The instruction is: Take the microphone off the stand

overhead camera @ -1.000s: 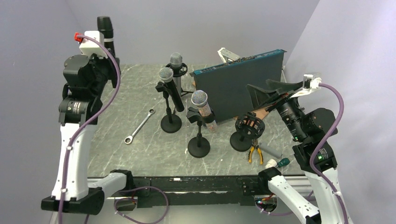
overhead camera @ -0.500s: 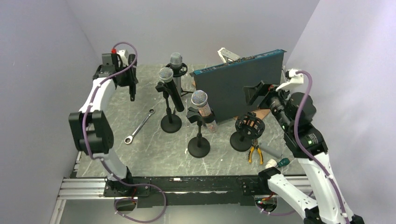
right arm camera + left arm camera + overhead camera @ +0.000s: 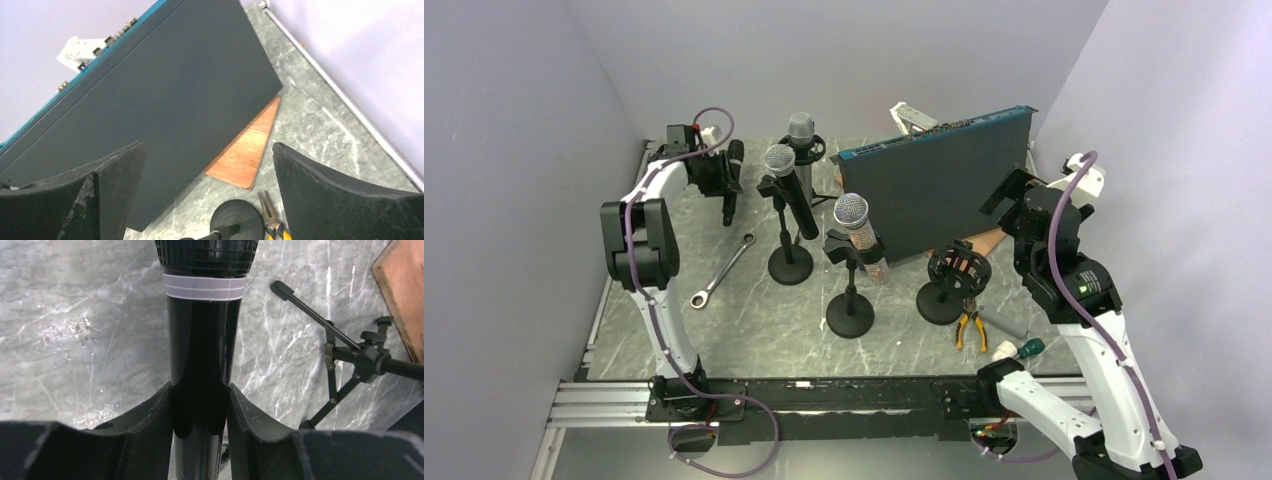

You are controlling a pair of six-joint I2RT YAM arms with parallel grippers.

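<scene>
Microphone [image 3: 202, 355]: glossy black barrel, white band under a black mesh head, clamped between the fingers of the left claw [image 3: 201, 392] over the far-left part of the desk [image 3: 75, 330]. Around it: tripod stand legs [image 3: 345, 370] just beside, wrench [image 3: 724, 270], three mounted microphones [image 3: 851, 215], one empty stand [image 3: 957, 278]. Right claw [image 3: 207, 147]: spread wide, holding nothing, facing a dark panel [image 3: 175, 100].
</scene>
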